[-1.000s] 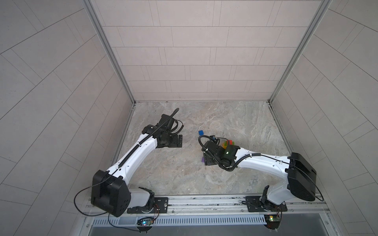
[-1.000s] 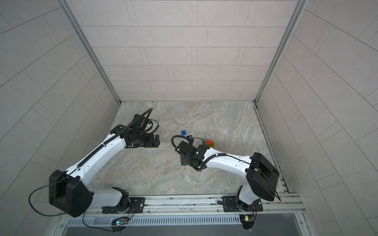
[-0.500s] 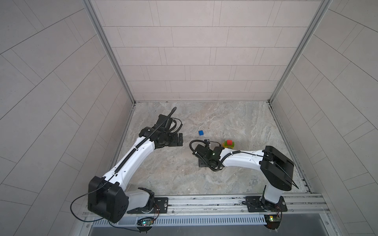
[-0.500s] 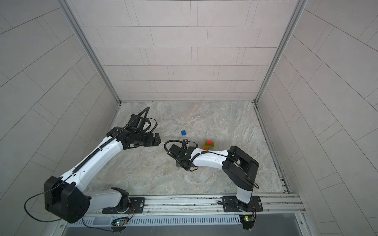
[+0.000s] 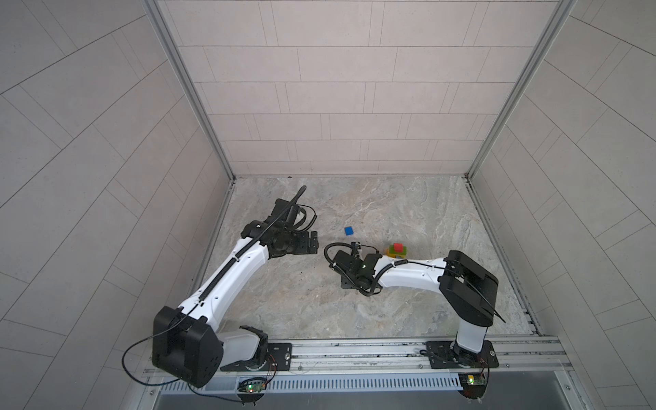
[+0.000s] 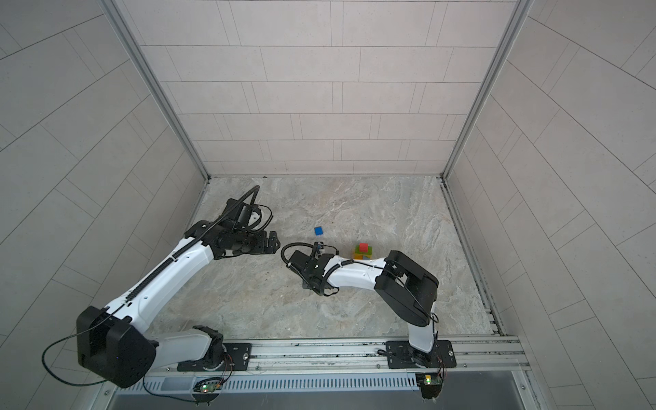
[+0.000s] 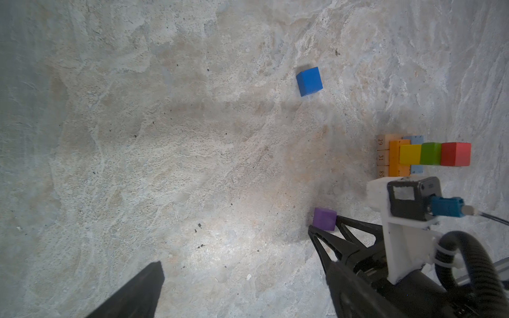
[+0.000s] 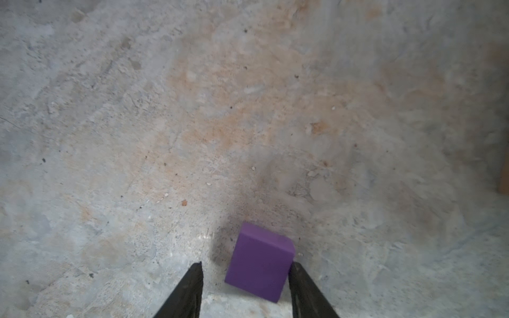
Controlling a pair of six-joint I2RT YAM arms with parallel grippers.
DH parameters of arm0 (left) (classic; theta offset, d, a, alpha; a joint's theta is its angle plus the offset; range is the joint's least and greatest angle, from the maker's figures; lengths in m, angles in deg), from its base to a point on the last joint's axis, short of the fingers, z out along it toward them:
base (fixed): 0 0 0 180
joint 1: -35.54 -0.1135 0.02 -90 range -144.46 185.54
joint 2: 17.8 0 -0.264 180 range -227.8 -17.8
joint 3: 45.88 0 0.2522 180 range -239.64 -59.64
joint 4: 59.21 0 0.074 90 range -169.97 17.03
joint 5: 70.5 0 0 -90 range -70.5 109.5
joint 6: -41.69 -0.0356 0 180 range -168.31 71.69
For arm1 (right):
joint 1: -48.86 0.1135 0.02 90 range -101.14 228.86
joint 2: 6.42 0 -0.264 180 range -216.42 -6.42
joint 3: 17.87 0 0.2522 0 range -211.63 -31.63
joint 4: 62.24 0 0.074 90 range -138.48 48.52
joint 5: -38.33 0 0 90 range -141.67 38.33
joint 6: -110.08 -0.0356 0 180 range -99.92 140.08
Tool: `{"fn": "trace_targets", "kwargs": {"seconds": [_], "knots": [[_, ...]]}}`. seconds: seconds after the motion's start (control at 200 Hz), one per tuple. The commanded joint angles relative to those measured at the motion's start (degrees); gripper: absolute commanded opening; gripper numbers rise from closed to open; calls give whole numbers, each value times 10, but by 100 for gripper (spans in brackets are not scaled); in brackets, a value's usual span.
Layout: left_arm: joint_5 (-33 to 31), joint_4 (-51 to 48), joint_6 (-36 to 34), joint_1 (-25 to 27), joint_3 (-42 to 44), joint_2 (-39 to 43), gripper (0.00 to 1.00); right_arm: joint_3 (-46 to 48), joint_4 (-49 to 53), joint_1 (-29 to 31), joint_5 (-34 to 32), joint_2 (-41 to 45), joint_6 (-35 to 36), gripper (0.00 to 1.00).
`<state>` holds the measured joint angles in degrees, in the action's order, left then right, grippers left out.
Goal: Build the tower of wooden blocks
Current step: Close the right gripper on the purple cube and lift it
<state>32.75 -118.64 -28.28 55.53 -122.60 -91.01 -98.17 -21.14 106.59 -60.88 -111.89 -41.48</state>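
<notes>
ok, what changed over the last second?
The right gripper moved left in both top views, away from the tower, onto the purple cube; its jaws are narrowing around it, one finger touching, no grip yet. The blue cube and the open left gripper hardly moved.

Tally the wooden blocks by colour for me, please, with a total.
Tan bars: 3
Orange bar: 1
Light-blue bar: 1
Yellow bar: 1
Green bar: 1
Red cube: 1
Purple cube: 1
Dark-blue cube: 1
Total: 10

red-topped tower (image 5: 397,250) stands unfinished (purple cube (image 8: 260,261), blue cube (image 7: 309,81) lie apart).
</notes>
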Motion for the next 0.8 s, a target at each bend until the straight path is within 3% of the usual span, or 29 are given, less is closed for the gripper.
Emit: {"fn": "trace_targets", "kwargs": {"seconds": [0.0, 0.796], "knots": [[2, 3, 1, -3, 7, 6, 99, -11, 16, -1, -23, -7, -12, 49], [12, 6, -1, -3, 7, 1, 99, -40, 46, -2, -31, -38, 14, 32]]}}
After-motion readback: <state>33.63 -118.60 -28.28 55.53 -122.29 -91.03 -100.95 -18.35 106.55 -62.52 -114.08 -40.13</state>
